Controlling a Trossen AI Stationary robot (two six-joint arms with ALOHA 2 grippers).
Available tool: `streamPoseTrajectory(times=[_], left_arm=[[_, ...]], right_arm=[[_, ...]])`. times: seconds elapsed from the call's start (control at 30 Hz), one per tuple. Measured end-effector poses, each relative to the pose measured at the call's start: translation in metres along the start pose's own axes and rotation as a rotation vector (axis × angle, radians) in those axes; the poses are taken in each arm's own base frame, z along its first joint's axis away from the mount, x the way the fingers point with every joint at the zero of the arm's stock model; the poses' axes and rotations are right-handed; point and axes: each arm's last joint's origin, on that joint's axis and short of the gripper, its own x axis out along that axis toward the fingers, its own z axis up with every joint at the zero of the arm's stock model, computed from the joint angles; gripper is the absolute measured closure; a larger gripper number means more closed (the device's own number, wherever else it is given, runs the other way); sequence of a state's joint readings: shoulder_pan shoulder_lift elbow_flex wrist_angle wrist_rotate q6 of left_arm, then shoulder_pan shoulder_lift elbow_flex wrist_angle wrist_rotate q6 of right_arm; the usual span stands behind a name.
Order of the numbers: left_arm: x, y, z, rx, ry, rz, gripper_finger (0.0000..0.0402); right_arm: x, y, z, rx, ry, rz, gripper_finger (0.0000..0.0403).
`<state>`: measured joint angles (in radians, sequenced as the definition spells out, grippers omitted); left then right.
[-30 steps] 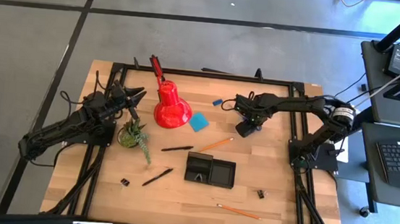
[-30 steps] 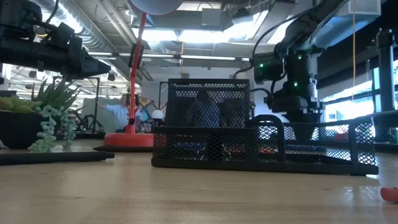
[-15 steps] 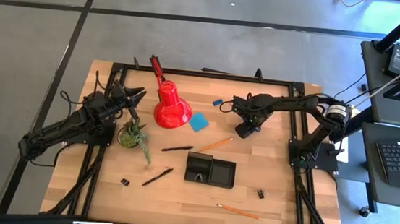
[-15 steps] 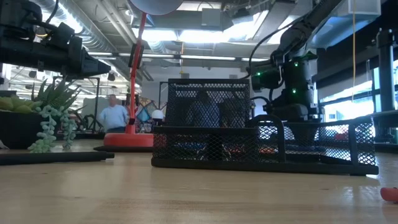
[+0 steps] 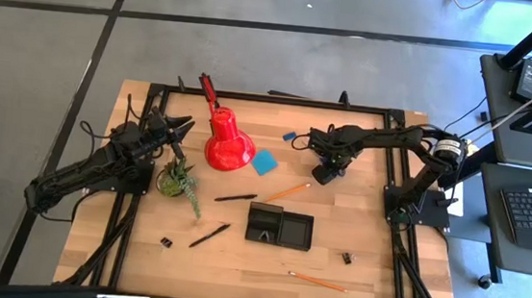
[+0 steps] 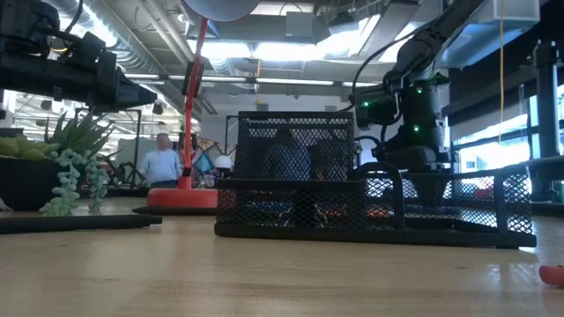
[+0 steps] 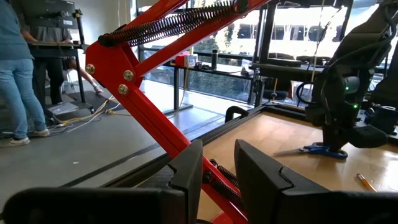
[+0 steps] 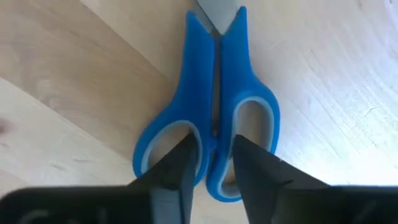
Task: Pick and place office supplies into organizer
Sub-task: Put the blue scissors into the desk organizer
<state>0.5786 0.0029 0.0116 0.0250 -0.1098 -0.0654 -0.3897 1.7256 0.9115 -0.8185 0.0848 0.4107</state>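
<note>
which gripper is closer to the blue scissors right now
Right. The right gripper sits directly over the blue scissors, fingers straddling the handles. The left gripper waits across the table to the left of the red lamp.

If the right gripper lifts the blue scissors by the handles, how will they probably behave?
The scissors look rigid, with blades closed, so they should lift as one stiff piece. The right gripper straddles only the narrow bridge between the two handle loops; the smooth plastic might slip or pivot, blades drooping. They lie flat on the table, unlikely to roll.
</note>
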Motion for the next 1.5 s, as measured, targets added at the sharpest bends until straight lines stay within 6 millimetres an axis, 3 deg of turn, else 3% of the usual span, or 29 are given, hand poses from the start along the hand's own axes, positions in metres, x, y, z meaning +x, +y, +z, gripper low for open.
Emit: streamPoseTrajectory(times=[0.1, 0.67, 0.97, 1.2, 1.5], left_arm=[[0.000, 0.000, 0.000, 0.000, 0.000, 0.001, 0.0313], [0.000, 0.000, 0.000, 0.000, 0.000, 0.000, 0.0313], [0.000, -0.001, 0.000, 0.013, 0.003, -0.021, 0.0313], [0.000, -0.002, 0.000, 0.024, 0.004, -0.052, 0.0313], [0.000, -0.002, 0.000, 0.026, 0.005, -0.052, 0.0313]], right_arm=[[0.000, 0.000, 0.000, 0.000, -0.001, -0.003, 0.0326], [-0.008, 0.004, 0.002, -0.046, -0.002, -0.043, 0.0326], [-0.046, 0.019, 0.008, -0.114, 0.013, -0.047, 0.0336], [-0.082, 0.042, 0.004, -0.218, -0.028, -0.092, 0.0397], [-0.087, 0.046, 0.003, -0.229, -0.045, -0.111, 0.0362]])
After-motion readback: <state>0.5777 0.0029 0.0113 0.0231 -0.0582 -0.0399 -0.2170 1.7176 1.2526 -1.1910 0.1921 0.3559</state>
